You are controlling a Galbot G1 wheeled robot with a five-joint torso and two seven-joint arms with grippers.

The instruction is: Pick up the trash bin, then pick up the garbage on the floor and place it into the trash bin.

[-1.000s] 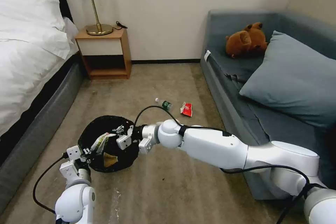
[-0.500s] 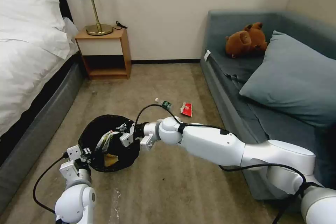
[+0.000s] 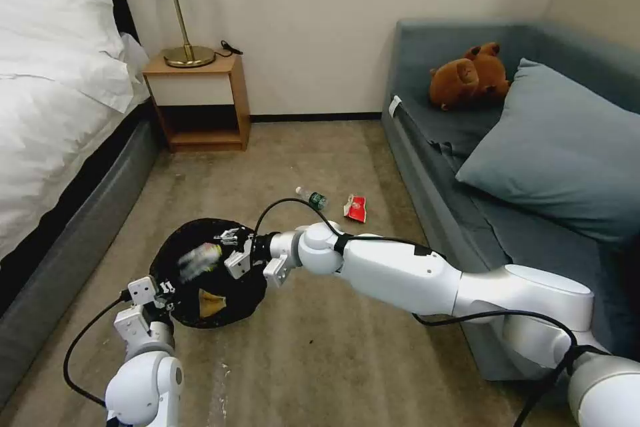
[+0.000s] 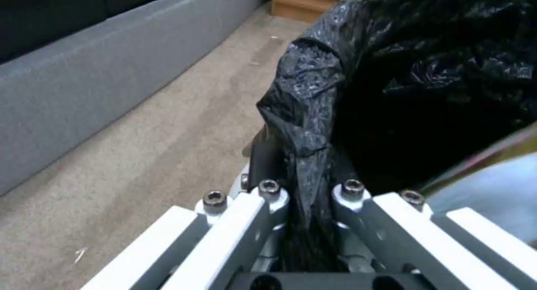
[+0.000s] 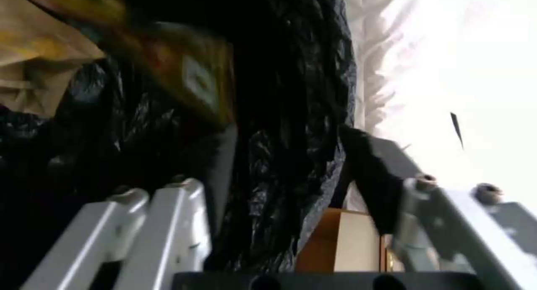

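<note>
The trash bin (image 3: 175, 241), lined with a black bag (image 4: 392, 71), hangs just above the floor (image 3: 320, 347). My left gripper (image 3: 164, 291) (image 4: 306, 193) is shut on its near rim. My right gripper (image 3: 225, 248) (image 5: 291, 149) hovers over the bin's mouth, open, with nothing between its fingers. A white-and-yellow wrapper (image 3: 199, 260) (image 5: 184, 71) shows as a blur inside the bin, just off the right fingertips. Tan crumpled paper (image 3: 212, 301) (image 5: 39, 59) lies at the bin's bottom. On the carpet beyond lie a small clear bottle (image 3: 312, 198) and a red-and-white packet (image 3: 355, 207).
A bed (image 3: 53, 147) runs along the left and a grey sofa (image 3: 467, 167) with a cushion and a brown plush toy (image 3: 470, 77) along the right. A wooden nightstand (image 3: 199, 103) with a lamp stands at the far wall. Open carpet lies between them.
My right gripper has let go of the white-and-yellow wrapper, which is now dropping into the bin. The right arm has shifted slightly away from me. The left gripper holds the bin still.
</note>
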